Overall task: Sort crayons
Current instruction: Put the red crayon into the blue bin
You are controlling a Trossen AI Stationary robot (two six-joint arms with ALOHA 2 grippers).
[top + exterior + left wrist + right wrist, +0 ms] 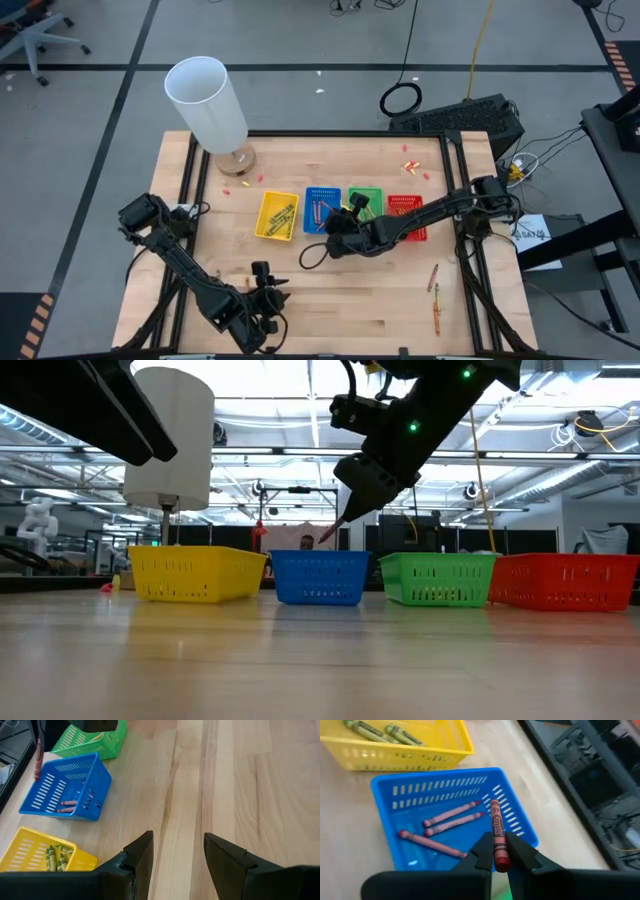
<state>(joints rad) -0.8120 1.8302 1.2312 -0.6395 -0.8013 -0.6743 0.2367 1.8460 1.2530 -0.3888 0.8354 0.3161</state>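
My right gripper (499, 845) hangs over the blue tray (445, 774), shut on a red-brown crayon (496, 822). Three reddish crayons (451, 815) lie on that tray's floor. The yellow tray (395, 755) beside it holds olive-green crayons (402, 735). In the high view the yellow (277, 215), blue (321, 195), green (365, 192) and red (405, 203) trays stand in a row at mid-table. Loose crayons (436, 300) lie on the wood at the near right. My left gripper (177, 845) stands open above bare wood near the front edge (268, 290). My right gripper pinches the red-brown crayon between its two fingers on the rear half of the stick (497, 837); the butt end (502, 865) reaches back between them. The fingers lie along the crayon, slanting down from the table's right. The crayon juts forward, clear above the blue tray (320, 578).
A tall white cylinder on a round base (205, 100) stands at the far left of the table. Small red-pink scraps (410, 165) lie behind the trays. Dark frame rails run along the table's left and right sides. Open wood stretches along the near half.
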